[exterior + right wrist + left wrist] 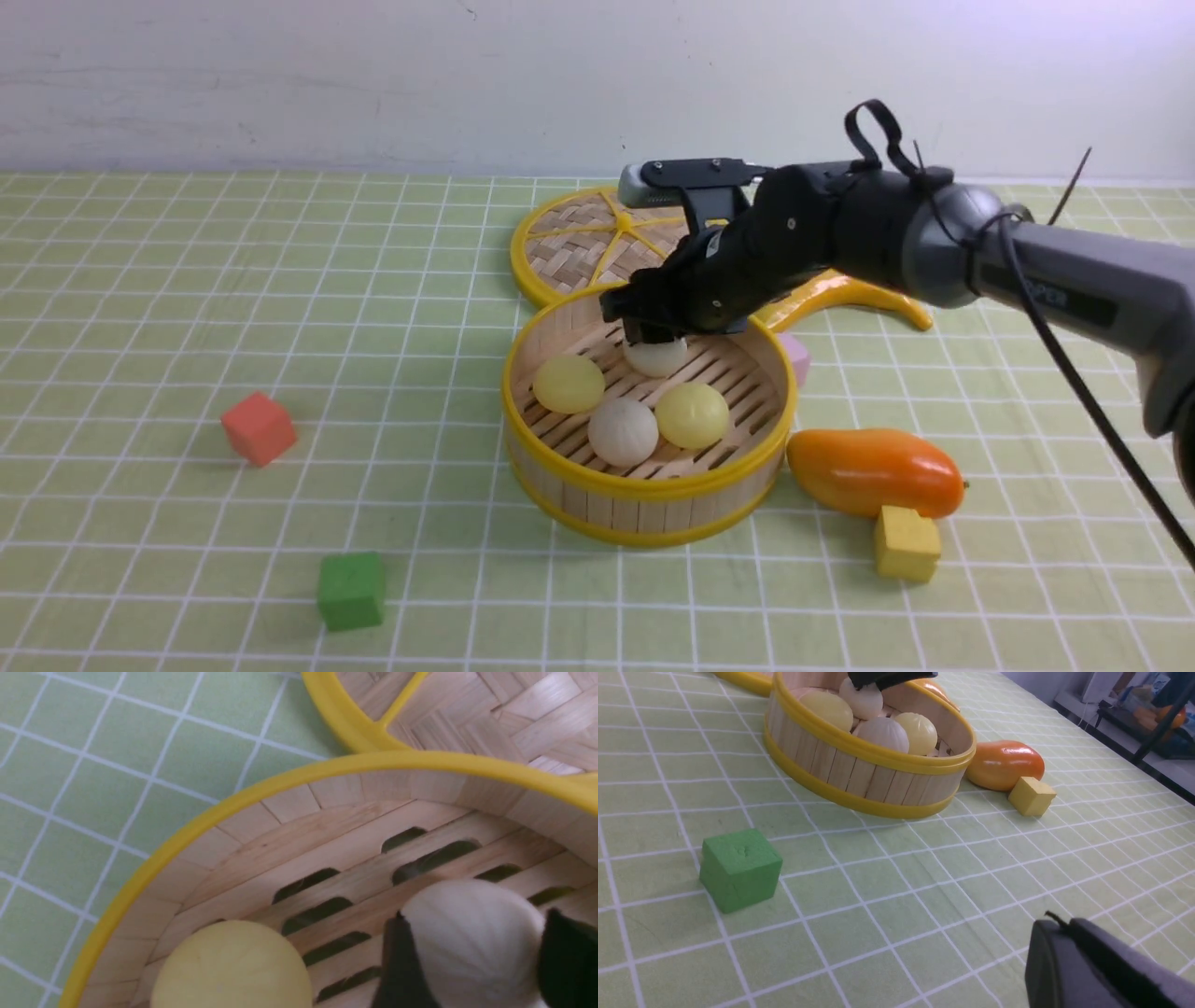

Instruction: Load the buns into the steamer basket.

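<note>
On the green checked bench (pixel 140 280) we start at the left with a red cube (pixel 259 427) and, closer to us, a green cube (pixel 351 590). In the middle stands the steamer basket (pixel 644 485), and all four buns are inside it. A pale yellow bun (pixel 568 383) sits on the left. A white bun (pixel 623 431) at the front touches a second yellow bun (pixel 692 415) on its right. The fourth bun (pixel 655 356), white with faint lines, is at the back, and the right fingers (pixel 653 333) are open on both sides of it. We cannot tell if it rests on the slats. Just behind the basket lies the flat woven lid (pixel 579 233). To the right we see a curved yellow banana (pixel 878 301), then a shiny orange mango (pixel 873 471) just beside the basket, with a yellow cube (pixel 906 544) right by it. The right arm (pixel 1074 280) has grey letters, too blurry for us to read. Only a black bit of the left fingers (pixel 1064 961) shows, but they are nearly shut.
</note>
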Tool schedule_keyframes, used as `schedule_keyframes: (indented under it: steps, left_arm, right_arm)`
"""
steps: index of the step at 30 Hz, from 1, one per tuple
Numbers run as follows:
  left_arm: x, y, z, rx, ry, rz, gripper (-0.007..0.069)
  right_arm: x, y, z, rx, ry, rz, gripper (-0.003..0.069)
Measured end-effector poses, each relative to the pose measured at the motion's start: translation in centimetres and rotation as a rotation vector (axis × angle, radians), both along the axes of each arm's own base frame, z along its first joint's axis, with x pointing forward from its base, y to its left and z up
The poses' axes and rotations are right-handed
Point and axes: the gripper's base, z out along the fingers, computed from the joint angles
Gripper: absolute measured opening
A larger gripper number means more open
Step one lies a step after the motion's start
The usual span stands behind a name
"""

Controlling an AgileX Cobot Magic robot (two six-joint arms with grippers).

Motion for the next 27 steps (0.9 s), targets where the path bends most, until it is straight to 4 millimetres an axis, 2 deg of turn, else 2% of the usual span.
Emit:
schedule_keyframes:
  steps: [2,4,5,6,8,9,11,14,15,16,17,18,19,21,27]
  left_arm:
    - [0.0,0.0,0.0,0.000,0.000,0.000,0.0018]
    - [0.0,0.0,0.0,0.000,0.000,0.000,0.0020]
    - [0.0,0.0,0.0,0.000,0.000,0.000,0.0021]
    - [0.0,0.0,0.0,0.000,0.000,0.000,0.0022]
    - [0.0,0.0,0.0,0.000,0.000,0.000,0.0025]
    - [0.0,0.0,0.0,0.000,0.000,0.000,0.0027]
    - [0.0,0.0,0.0,0.000,0.000,0.000,0.0029]
    - [0.0,0.0,0.0,0.000,0.000,0.000,0.0032]
    - [0.0,0.0,0.0,0.000,0.000,0.000,0.0033]
    - [0.0,0.0,0.0,0.000,0.000,0.000,0.0036]
    - [0.0,0.0,0.0,0.000,0.000,0.000,0.0036]
    - [0.0,0.0,0.0,0.000,0.000,0.000,0.0036]
    - [0.0,0.0,0.0,0.000,0.000,0.000,0.0038]
    - [0.0,0.0,0.0,0.000,0.000,0.000,0.0039]
    - [0.0,0.0,0.0,0.000,0.000,0.000,0.0043]
  right_arm:
    - [-1.3,-0.5,3.0,-0.008,0.019,0.022,0.0533]
    - [-3.0,-1.3,6.3,-0.034,0.026,0.047,0.0564]
    - [-3.2,-1.3,6.7,-0.034,0.029,0.050,0.0565]
    - [-5.0,-2.2,9.4,-0.055,0.040,0.058,0.0563]
    - [-7.9,-3.8,12.7,-0.088,0.061,0.054,0.0526]
    - [-9.1,-4.4,13.7,-0.100,0.071,0.051,0.0493]
    - [-12.5,-6.1,15.5,-0.111,0.106,0.030,0.0392]
    - [-16.2,-7.9,16.3,-0.102,0.133,0.000,0.0239]
    - [-16.5,-8.0,16.4,-0.100,0.134,-0.002,0.0227]
    - [-18.4,-8.9,16.7,-0.093,0.143,-0.012,0.0143]
    - [-19.5,-9.4,16.9,-0.091,0.149,-0.013,0.0094]
    - [-19.8,-9.5,16.9,-0.093,0.152,-0.012,0.0084]
    - [-21.6,-10.3,17.5,-0.092,0.153,-0.012,0.0011]
    - [-23.1,-11.0,18.0,-0.094,0.160,-0.012,-0.0017]
    - [-26.3,-12.6,20.1,-0.079,0.104,-0.014,-0.0020]
